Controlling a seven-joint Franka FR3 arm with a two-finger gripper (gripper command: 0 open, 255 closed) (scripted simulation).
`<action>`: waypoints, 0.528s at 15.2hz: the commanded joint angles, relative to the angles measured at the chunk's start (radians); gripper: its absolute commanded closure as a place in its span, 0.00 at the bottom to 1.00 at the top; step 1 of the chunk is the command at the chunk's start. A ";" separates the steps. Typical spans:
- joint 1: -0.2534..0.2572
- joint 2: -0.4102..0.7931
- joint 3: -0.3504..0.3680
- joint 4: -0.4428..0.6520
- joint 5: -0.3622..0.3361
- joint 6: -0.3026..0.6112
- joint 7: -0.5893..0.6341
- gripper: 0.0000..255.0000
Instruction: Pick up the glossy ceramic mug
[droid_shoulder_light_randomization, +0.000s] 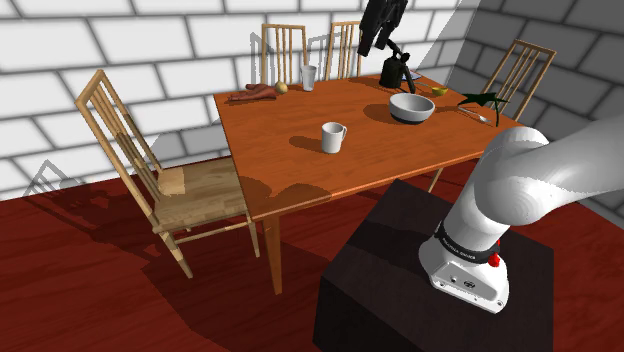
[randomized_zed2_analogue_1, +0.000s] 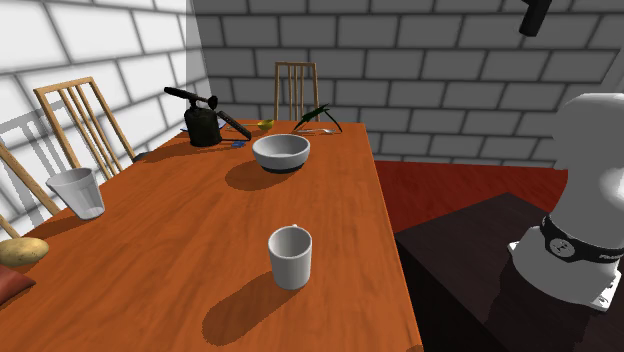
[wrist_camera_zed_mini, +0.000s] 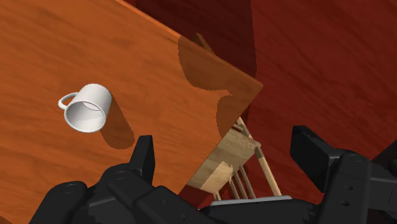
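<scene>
Gripper (wrist_camera_zed_mini: 225, 141) is spread, nothing btwn its fingers, high over the table (droid_shoulder_light_randomization: 300, 175) edge w/ the white mug (wrist_camera_zed_mini: 88, 108) upright mid-table, well apart, so centre over it, drop straight, and straddle the rim clear of the handle.

Orange-brown wooden table (droid_shoulder_light_randomization: 290, 175) with stuff spread out on it. There's a white mug (droid_shoulder_light_randomization: 333, 137) upright near the middle and a pale bowl (droid_shoulder_light_randomization: 412, 107) well apart from it. A black long-spouted can (droid_shoulder_light_randomization: 393, 70), a plain cup (droid_shoulder_light_randomization: 308, 77) and a small yellowish fruit (droid_shoulder_light_randomization: 283, 88) sit near the far edge.
</scene>
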 joint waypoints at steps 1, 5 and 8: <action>0.000 0.000 0.000 0.000 0.000 0.000 0.000 0.00; -0.010 0.071 -0.030 -0.059 -0.024 0.112 -0.037 0.00; -0.017 0.136 -0.053 -0.091 -0.041 0.197 -0.064 0.00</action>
